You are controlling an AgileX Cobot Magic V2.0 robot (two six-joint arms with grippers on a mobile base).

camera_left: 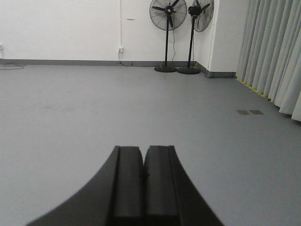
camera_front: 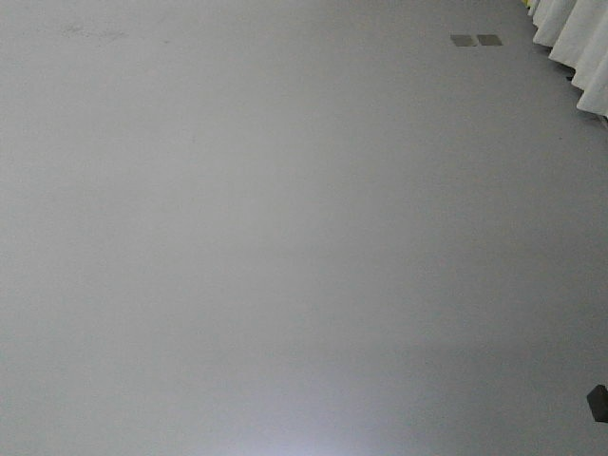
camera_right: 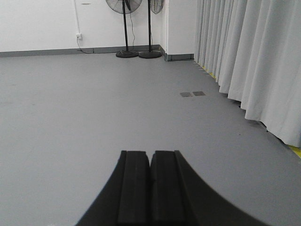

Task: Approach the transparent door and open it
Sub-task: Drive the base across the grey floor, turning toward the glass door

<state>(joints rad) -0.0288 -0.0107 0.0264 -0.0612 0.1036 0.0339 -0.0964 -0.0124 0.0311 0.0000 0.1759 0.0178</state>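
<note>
The transparent door is out of view in every frame. My left gripper (camera_left: 143,149) is shut, its two black pads pressed together with nothing between them, held low over the grey floor. My right gripper (camera_right: 150,154) is likewise shut and empty, pointing along the floor toward the far wall. In the front view mostly bare grey floor (camera_front: 285,237) shows.
Two black pedestal fans (camera_left: 167,35) stand by the far white wall (camera_left: 61,28). Long pale curtains (camera_right: 254,61) hang along the right side, also seen as curtains (camera_front: 575,47) at the top right. Two small floor plates (camera_front: 476,40) lie near them. A wall corner (camera_right: 181,28) juts out beside the fans.
</note>
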